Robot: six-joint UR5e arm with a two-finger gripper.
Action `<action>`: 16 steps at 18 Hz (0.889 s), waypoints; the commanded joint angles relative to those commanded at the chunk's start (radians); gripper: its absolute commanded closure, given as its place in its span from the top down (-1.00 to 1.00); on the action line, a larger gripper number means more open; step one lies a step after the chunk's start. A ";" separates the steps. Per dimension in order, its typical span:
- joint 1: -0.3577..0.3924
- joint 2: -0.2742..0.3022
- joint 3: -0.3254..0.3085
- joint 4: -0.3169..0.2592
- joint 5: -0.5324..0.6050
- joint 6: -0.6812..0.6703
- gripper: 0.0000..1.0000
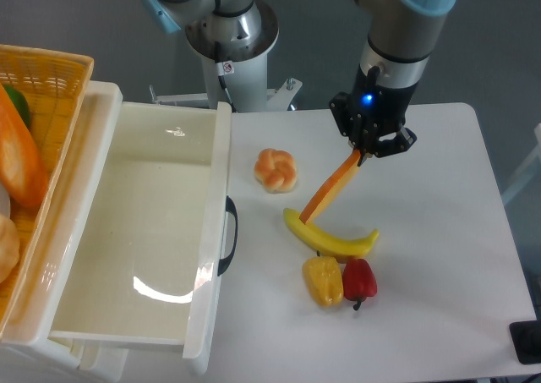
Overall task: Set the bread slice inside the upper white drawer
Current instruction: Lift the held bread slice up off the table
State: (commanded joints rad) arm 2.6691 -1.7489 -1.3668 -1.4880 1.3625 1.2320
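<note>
The dark object (pixel 526 342) at the lower right corner is cut off by the frame edge and cannot be identified. The upper white drawer (pixel 215 231) occupies the lower left and centre left; its bottom edge is visible in frame, its interior holds nothing visible, and its black handle (pixel 229 236) faces right. The orange woven basket (pixel 63 74) at the upper left is cropped by the left edge; its orange and green contents are only partly visible.

At lower centre a yellow pepper (pixel 323 281) and a red pepper (pixel 358 280) lie side by side, touching. Just above them lies the banana (pixel 330 238). The bread slice (pixel 330 189) appears edge-on as an orange strip, tilted; its lower end overlaps the banana's left end in the frame, and whether they touch cannot be told. The knotted bun (pixel 275 170) sits to the left, apart from both.

The gripper (pixel 362 153) points downward, fingers closed narrowly on the upper end of the bread slice. The fingertips are dark and small, so the contact faces are hard to resolve.

The table (pixel 448 231) is white. Behind it stands a grey robot base (pixel 226 28) against a grey wall.
</note>
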 joint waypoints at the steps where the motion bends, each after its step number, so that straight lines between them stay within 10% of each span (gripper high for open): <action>1: 0.002 0.009 0.000 0.000 -0.028 -0.023 -1.00; 16: -0.028 0.103 -0.015 -0.043 -0.249 -0.333 -1.00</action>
State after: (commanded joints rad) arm 2.6416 -1.6461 -1.3821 -1.5308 1.1137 0.8990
